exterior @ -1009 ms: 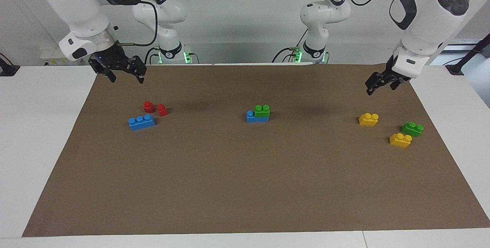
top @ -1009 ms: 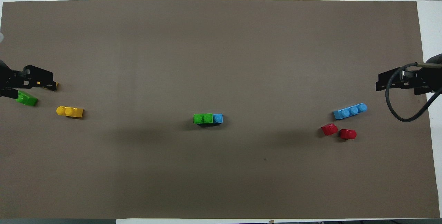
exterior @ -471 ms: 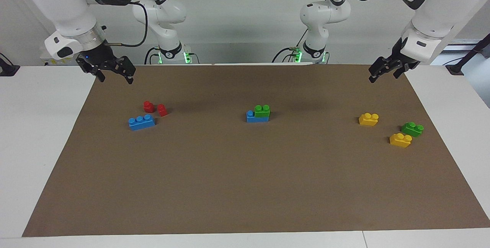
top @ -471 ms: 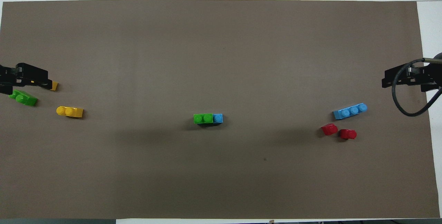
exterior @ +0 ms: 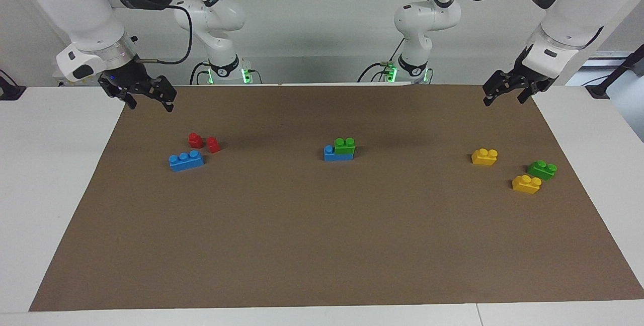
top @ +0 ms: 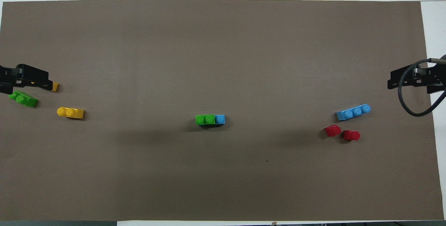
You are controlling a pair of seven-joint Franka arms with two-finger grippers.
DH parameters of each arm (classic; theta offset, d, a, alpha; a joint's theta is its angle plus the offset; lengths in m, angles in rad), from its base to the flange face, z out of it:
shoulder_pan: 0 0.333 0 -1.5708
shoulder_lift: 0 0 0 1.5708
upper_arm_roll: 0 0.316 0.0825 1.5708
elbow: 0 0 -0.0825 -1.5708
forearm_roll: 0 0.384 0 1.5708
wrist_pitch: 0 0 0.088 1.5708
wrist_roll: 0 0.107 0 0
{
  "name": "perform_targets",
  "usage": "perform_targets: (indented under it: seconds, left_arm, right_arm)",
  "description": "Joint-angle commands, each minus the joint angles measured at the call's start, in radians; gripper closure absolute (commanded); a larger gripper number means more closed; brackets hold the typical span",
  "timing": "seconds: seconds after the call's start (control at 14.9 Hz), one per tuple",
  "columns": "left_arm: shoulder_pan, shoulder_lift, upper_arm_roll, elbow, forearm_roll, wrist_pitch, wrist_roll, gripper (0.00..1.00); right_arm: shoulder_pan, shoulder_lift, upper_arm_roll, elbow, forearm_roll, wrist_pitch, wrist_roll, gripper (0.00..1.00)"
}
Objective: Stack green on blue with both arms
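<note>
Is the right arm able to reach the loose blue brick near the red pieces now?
Probably yes. The right gripper is open and empty above the mat's edge, and nothing covers the blue brick.

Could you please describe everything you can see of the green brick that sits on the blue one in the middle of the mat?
The stacked green brick is a small, bright green, glossy plastic toy brick with two round studs on top. It stands upright and level on a longer blue brick, covering two of that brick's studs and leaving one blue stud bare at the end toward the right arm. The pair rests mid-mat on the brown mat. Nothing else touches it.
</note>
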Motion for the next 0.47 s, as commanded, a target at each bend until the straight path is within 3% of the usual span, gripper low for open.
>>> perform_targets:
  seconds: [0.0,0.4]
  left_arm:
    - [0.002,0.016,0.0,0.031,-0.016,-0.024,0.049,0.0]
    - [0.007,0.015,0.0,0.028,-0.018,-0.025,0.049,0.0]
  right_arm:
    - [-0.015,0.015,0.012,0.026,-0.029,-0.029,-0.023,0.0]
    - [-0.015,0.015,0.012,0.028,-0.052,-0.029,-0.094,0.0]
